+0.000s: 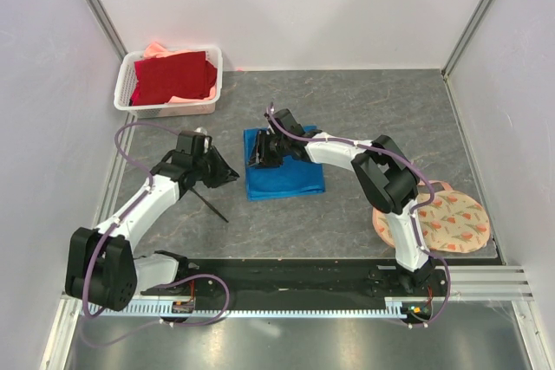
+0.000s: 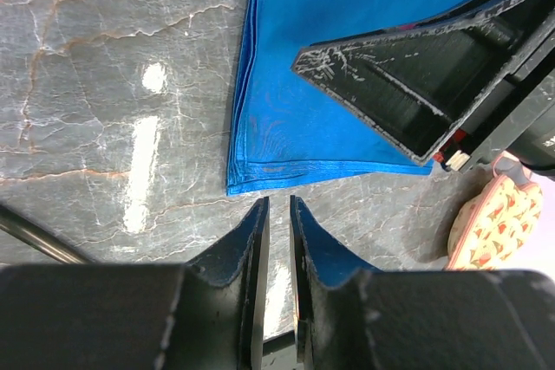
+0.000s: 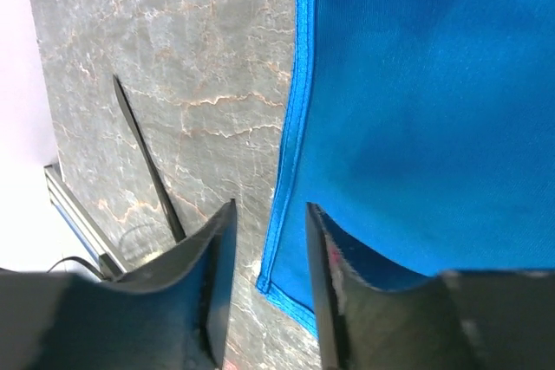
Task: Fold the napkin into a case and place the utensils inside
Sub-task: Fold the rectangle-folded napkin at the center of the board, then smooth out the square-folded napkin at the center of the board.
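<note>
While napkin (image 1: pixel 286 178) lay folded flat mid-table (image 1: pixel 364 110), right gripper (image 3: pixel 269 207) hovered over its left edge, jaws parted, empty; left gripper (image 2: pixel 278 204) just beside near-left corner, jaws slightly apart, empty; utensil (image 1: pixel 209 204) on table, left of napkin; folding apparently unfinished; next move calls for pinching edge layers.

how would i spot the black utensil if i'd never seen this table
Start with the grey marble-look table and find the folded bright blue napkin near its middle. On the bare tabletop just off the napkin's near-left corner lies the utensil. It is the only thin black stick there, far slimmer than the cloths around it.
</note>
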{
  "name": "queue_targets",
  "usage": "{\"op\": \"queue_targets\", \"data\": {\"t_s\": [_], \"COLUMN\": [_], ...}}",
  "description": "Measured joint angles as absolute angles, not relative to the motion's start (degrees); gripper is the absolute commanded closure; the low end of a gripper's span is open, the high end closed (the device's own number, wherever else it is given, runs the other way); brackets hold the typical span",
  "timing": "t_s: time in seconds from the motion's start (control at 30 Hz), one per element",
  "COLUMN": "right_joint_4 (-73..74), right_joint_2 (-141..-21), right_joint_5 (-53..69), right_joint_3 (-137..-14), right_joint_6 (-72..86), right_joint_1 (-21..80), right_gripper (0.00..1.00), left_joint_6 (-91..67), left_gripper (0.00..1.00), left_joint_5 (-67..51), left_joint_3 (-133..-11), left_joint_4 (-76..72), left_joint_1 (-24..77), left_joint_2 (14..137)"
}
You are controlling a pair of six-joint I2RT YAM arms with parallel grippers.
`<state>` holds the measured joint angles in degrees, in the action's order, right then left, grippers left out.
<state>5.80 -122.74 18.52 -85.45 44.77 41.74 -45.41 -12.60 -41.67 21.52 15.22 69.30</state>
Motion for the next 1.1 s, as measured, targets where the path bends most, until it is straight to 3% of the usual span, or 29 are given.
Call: {"op": "queue_targets", "data": {"t_s": [0.23,0.43,0.67,1.1], "right_joint_4": [7.6,8.2,9.3,10.5], "right_joint_2": [-121.3,-111.9,-101.2,-97.2], "right_joint_5": [19.1,20.4,22.2,21.8], "right_joint_3": [-84.8,-75.7,-63.6,-60.6], "right_joint_6": [42.0,39.0,34.4,31.0], "right_joint_1": [41.7,39.0,30.7,29.9], "right_gripper": [0.4,0.44,0.45,0.46], "left_joint_6": [-45.1,-44.3,-42.7,-45.5], "left_gripper": [0.76,0.63,0.62,0.6], "left_joint_5": [-16.2,-19.6,-20.1,-18.0], "left_joint_3": [-44.9,-46.1,-45.9,-44.9], "left_joint_4": [21.5,20.6,21.1,22.2], "left_joint_1": [15.2,15.2,16.7,20.1], "left_joint_2": [73.2,79.6,82.0,84.1]}}
